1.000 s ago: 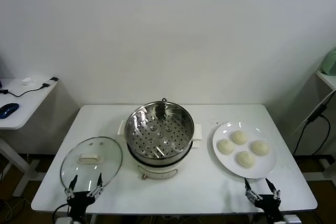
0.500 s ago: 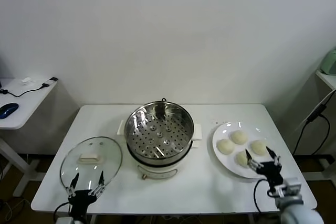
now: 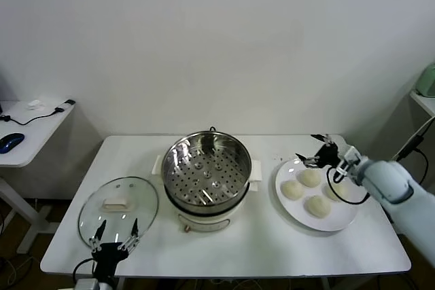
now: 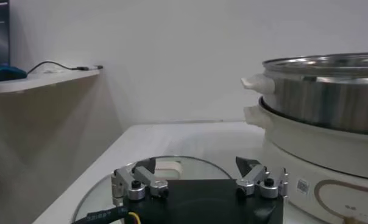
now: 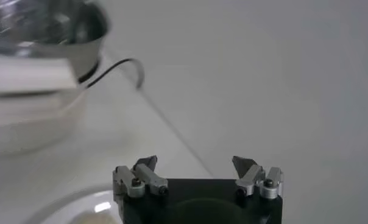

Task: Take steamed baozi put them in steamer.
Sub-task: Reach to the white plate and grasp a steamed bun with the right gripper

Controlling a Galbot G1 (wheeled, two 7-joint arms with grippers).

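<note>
Several cream-white steamed baozi (image 3: pixel 309 177) lie on a flat white plate (image 3: pixel 340 223) at the right of the table. The steamer (image 3: pixel 207 168), a shiny steel pot with a perforated floor on a cream base, stands in the middle and holds nothing. It also shows in the left wrist view (image 4: pixel 321 91) and the right wrist view (image 5: pixel 38 36). My right gripper (image 3: pixel 318 152) hovers open and empty above the plate's far edge, just behind the baozi; its jaws (image 5: pixel 195 161) stand wide apart. My left gripper (image 3: pixel 114 234) is open and empty, parked at the table's front left.
A round glass lid (image 3: pixel 117 208) with a cream handle lies flat left of the steamer, right before my left gripper (image 4: pixel 196 164). A side table (image 3: pixel 27 134) with a mouse and cables stands at far left. A black cable trails from my right wrist over the plate.
My right arm has risen from the table's front edge, passed over the plate and now reaches its far edge. The left arm has barely moved.
</note>
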